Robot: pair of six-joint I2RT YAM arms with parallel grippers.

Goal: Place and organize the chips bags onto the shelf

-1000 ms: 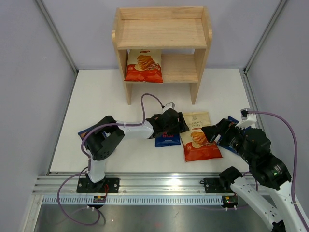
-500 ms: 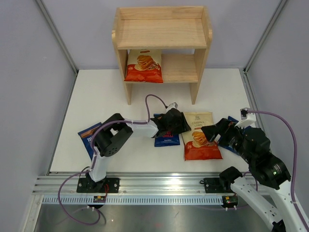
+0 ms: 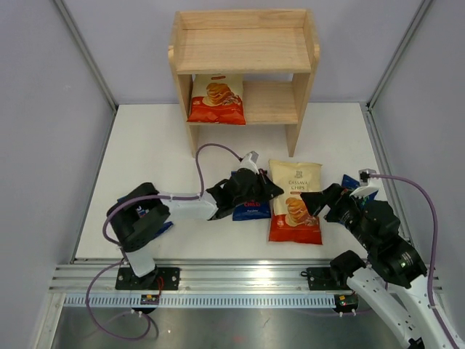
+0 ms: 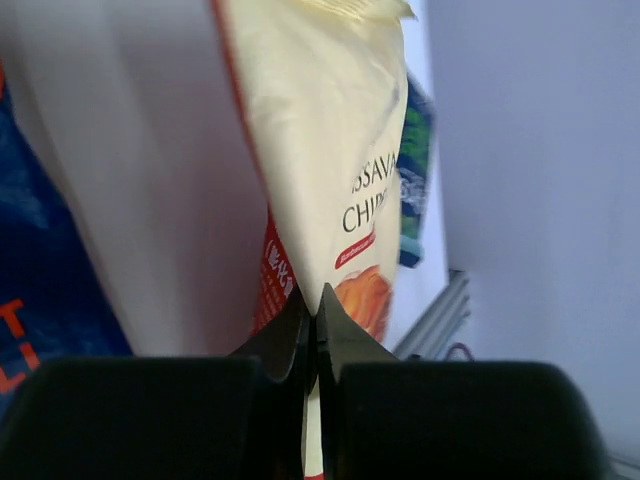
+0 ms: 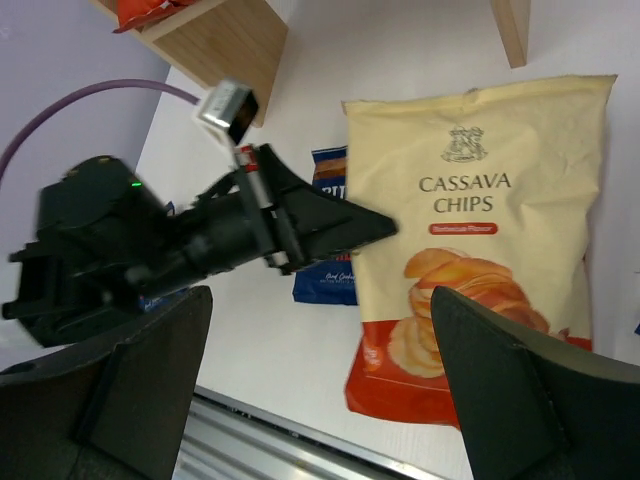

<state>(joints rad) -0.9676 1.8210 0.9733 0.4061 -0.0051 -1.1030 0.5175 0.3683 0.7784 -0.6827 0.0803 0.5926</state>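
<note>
Cassava Chips bag (image 3: 296,190) is being lifted label-up off the table (image 3: 160,145), near side, right of centre. Its left edge is pinched in the left gripper (image 3: 270,191), jaws clamped tight on the film. That arm reaches in from the left over a blue Burts bag (image 3: 251,209). On the bag's right edge, the right gripper (image 3: 316,204) is spread wide and holds nothing. Far side: second Cassava bag (image 3: 216,99) on the shelf (image 3: 243,51), lower tier, left.

Bright even light, soft shadows; cream bag (image 4: 330,150) blurry in left wrist view.
</note>
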